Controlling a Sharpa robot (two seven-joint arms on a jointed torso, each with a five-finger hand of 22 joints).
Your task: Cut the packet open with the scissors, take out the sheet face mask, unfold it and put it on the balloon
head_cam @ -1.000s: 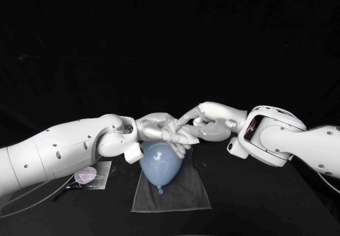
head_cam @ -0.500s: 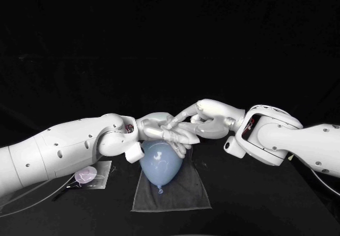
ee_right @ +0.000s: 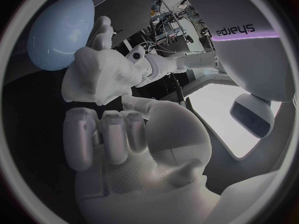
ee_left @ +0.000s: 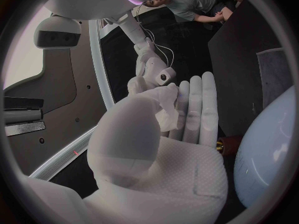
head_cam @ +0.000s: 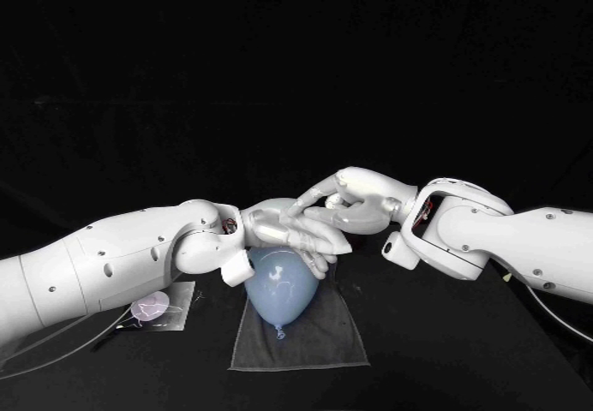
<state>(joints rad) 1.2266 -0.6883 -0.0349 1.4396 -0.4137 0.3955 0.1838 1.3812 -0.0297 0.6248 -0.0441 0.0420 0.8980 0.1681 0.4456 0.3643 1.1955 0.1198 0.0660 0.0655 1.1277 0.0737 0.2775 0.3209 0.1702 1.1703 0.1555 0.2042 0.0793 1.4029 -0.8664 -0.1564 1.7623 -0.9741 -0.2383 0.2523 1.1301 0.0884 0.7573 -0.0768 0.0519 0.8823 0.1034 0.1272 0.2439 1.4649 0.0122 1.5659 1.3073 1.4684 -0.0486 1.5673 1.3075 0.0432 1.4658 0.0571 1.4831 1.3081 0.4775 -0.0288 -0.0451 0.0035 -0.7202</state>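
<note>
A pale blue balloon (head_cam: 278, 287) lies on a grey cloth (head_cam: 319, 344) at the table's front, knot toward me. Just above its far end my two hands meet. My left hand (head_cam: 293, 229) holds the crumpled white face mask (ee_left: 167, 104) between its thumb and its flat fingers. My right hand (head_cam: 344, 208) reaches in from the other side, its fingertips (ee_left: 148, 70) pinching the mask's far edge and its other fingers (ee_right: 106, 137) curled in. The balloon (ee_left: 271, 144) bulges beside my left palm, and the balloon (ee_right: 59, 32) lies beyond both hands in the right wrist view.
The cut packet (head_cam: 154, 306) lies flat on the table to the balloon's left, under my left forearm. A thin cable runs along the table's left front.
My right arm and hand have shifted left, closer over my left hand. My left hand, the balloon and the packet have stayed put.
</note>
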